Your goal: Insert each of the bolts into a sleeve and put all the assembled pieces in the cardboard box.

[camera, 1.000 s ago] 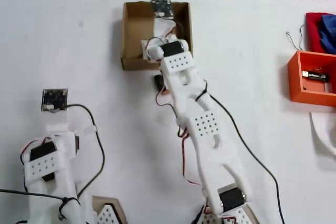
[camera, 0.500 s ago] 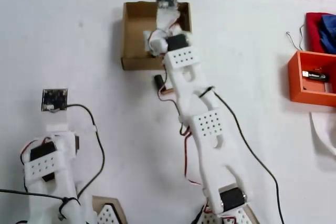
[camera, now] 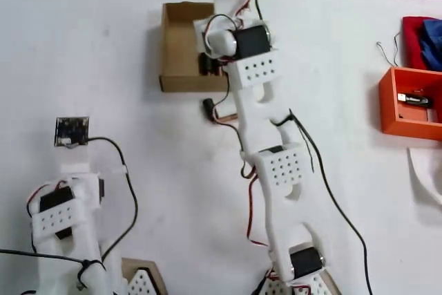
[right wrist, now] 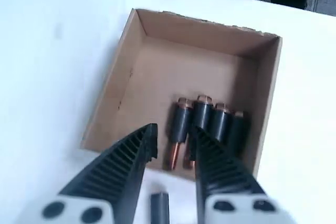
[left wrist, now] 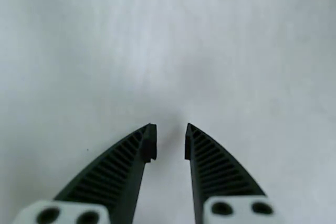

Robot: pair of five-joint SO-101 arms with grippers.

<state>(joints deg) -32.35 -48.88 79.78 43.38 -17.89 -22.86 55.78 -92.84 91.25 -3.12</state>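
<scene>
While the right hand (right wrist: 172, 129) hangs over the cardboard box (right wrist: 205, 32), fingers parted and holding nothing, four assembled pieces (right wrist: 210, 121) lie side by side inside. Drop-off looks finished. Next up, likely the lone black sleeve (right wrist: 159, 204) on the bench (right wrist: 52, 51) just outside. Left hand (left wrist: 169, 129) hovers parted, empty.

The right gripper (right wrist: 172, 134), fingers parted, hangs above the cardboard box (right wrist: 152, 72) on the white table (right wrist: 47, 51). Four sleeved bolts (right wrist: 202, 116) lie side by side inside, near one wall; a black cylindrical piece (right wrist: 159, 207) lies just outside the box.
</scene>
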